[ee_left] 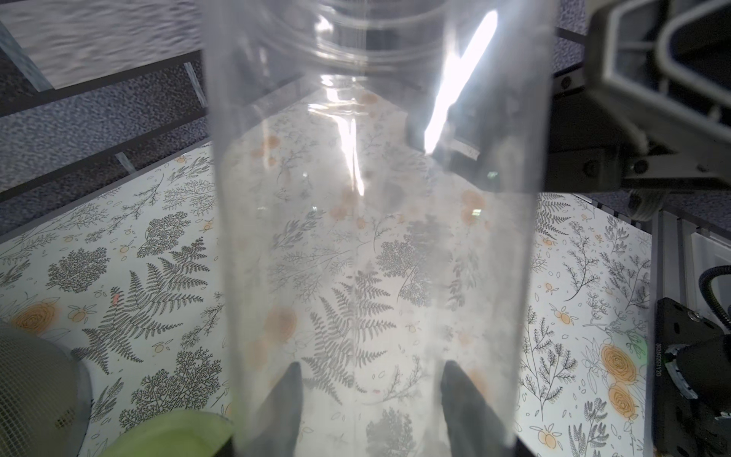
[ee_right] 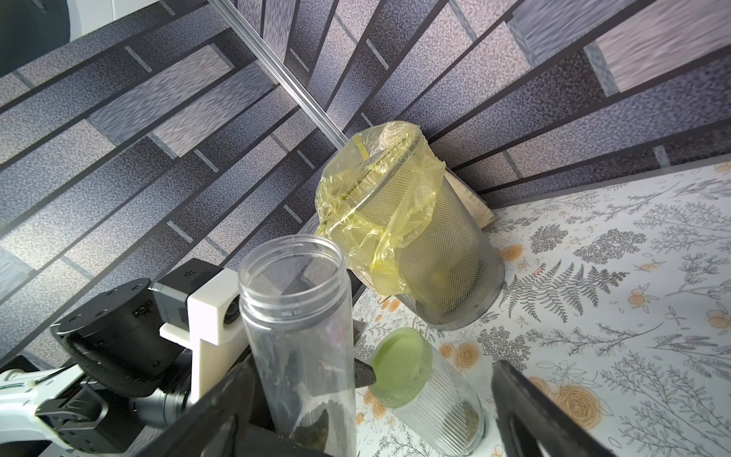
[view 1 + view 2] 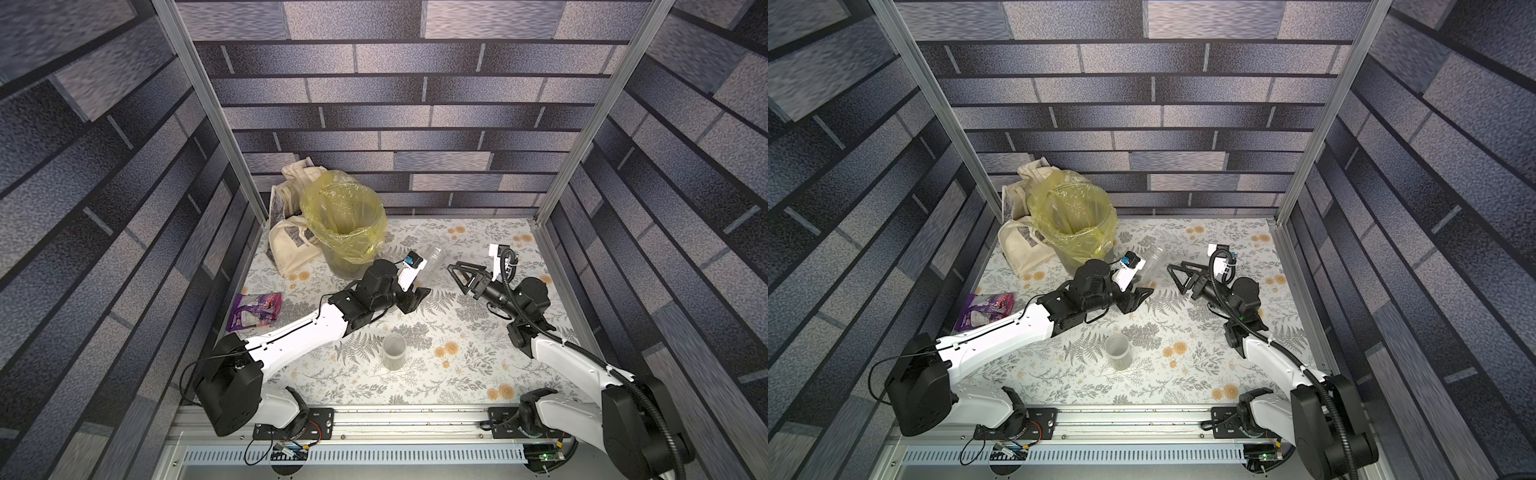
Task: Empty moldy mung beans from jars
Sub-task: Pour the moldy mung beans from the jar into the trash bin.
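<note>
My left gripper [image 3: 419,287] is shut on the tall slim jar [image 3: 432,259], holding it near its base with the open mouth tilted up. Its dark fingers [image 1: 290,395] show through the clear wall. A small heap of mung beans [image 2: 316,429] lies at this jar's bottom. My right gripper [image 3: 457,277] hangs open just right of it, with nothing between its fingers. The wider ribbed jar with the lime-green lid [image 2: 401,368] stands on the table beyond the tall jar, with beans inside [image 2: 468,415]; the top views hide it. The short jar [image 3: 394,351] stands upright and lidless nearer the front.
The grey mesh bin lined with a yellow bag [image 3: 345,224] stands at the back left, close behind my left wrist. A cream tote bag [image 3: 291,245] leans next to it. A purple packet [image 3: 255,309] lies by the left wall.
</note>
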Available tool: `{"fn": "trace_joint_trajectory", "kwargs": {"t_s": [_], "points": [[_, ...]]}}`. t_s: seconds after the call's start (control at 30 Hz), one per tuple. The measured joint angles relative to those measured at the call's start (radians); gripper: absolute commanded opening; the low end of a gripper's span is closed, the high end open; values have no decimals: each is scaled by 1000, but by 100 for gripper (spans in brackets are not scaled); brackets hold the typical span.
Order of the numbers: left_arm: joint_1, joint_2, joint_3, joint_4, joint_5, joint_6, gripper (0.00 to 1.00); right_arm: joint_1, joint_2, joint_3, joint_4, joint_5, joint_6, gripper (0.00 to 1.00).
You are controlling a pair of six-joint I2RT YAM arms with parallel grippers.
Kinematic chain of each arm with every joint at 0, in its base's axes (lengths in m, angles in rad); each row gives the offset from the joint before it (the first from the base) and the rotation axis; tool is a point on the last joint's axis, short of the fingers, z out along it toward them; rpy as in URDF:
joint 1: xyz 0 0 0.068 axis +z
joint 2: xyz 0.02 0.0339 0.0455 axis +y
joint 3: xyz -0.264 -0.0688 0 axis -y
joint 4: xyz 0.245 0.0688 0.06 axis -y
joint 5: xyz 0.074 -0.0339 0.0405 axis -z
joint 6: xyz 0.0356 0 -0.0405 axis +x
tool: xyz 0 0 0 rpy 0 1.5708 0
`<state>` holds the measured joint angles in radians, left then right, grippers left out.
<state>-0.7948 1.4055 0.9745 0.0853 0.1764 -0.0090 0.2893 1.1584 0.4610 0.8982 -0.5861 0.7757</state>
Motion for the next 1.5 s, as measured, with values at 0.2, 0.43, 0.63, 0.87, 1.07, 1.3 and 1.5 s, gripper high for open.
{"fn": "trace_joint_trajectory", "kwargs": {"t_s": [0.2, 0.43, 0.63, 0.87, 1.07, 1.3, 1.5], "points": [[-22, 46, 30, -6, -12, 0, 57, 0, 45, 24, 12, -24, 14, 94], [-40, 76, 64, -31, -39, 1, 57, 6, 64, 49, 19, -38, 13, 86], [-55, 108, 91, -42, -56, 5, 57, 18, 92, 76, 7, -45, 9, 83], [-77, 116, 95, -47, -63, 16, 57, 32, 115, 101, -24, -45, -4, 80], [-82, 117, 95, -47, -84, 34, 57, 50, 139, 138, -59, -43, -16, 75], [-94, 143, 108, -49, -104, 58, 57, 67, 166, 172, -121, -25, -31, 67], [-94, 153, 111, -48, -126, 56, 57, 78, 168, 189, -155, -2, -46, 42]]}}
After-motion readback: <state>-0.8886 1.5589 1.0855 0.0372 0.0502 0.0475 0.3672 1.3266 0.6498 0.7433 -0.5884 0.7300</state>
